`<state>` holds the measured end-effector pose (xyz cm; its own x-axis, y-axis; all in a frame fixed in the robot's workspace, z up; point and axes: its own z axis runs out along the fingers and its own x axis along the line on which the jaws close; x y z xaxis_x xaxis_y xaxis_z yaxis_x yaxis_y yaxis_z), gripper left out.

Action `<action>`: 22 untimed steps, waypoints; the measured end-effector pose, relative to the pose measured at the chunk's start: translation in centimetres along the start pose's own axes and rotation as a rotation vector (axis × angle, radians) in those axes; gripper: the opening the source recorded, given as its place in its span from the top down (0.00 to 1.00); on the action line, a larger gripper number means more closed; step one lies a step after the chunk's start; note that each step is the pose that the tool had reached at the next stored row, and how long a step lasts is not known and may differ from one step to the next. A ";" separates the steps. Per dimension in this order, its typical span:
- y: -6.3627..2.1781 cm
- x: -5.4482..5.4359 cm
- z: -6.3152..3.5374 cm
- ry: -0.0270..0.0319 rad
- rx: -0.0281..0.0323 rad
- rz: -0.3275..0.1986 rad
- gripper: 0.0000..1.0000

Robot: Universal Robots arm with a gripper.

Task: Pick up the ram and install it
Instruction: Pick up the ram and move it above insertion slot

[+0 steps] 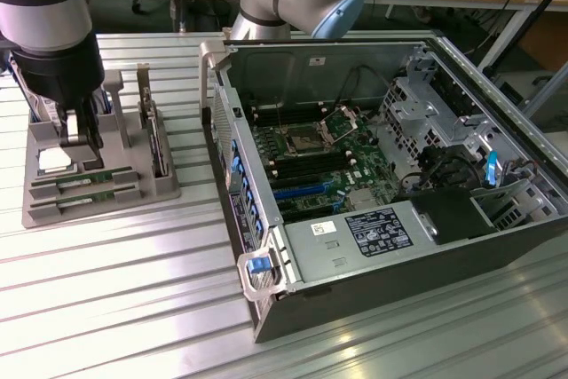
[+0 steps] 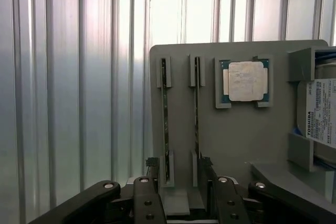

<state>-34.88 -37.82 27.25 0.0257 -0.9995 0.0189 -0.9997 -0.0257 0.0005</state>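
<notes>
I'm hovering jaws, spread and empty, over grey plastic parts tray point(image 2: 247, 135) on ribbed metal counter point(image 1: 133, 290). Two long thin green ram sticks point(image 2: 165, 108) standing edge-up in tray slots. I'm judging: centring on one stick only, squaring to its flat faces.

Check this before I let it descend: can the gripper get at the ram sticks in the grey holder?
Probably yes. The gripper hangs open right above the holder, and the ram sticks stand edge-up in their slots, uncovered; the processor sits aside.
</notes>
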 end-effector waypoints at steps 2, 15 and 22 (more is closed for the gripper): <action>0.09 0.0 0.27 0.0001 -0.0001 0.000 0.58; 0.76 0.4 2.21 -0.0009 0.0001 -0.002 0.58; 1.01 0.8 3.33 -0.0017 0.0000 -0.003 0.58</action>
<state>-35.87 -38.67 23.93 0.0283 -0.9994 0.0173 -0.9996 -0.0283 0.0005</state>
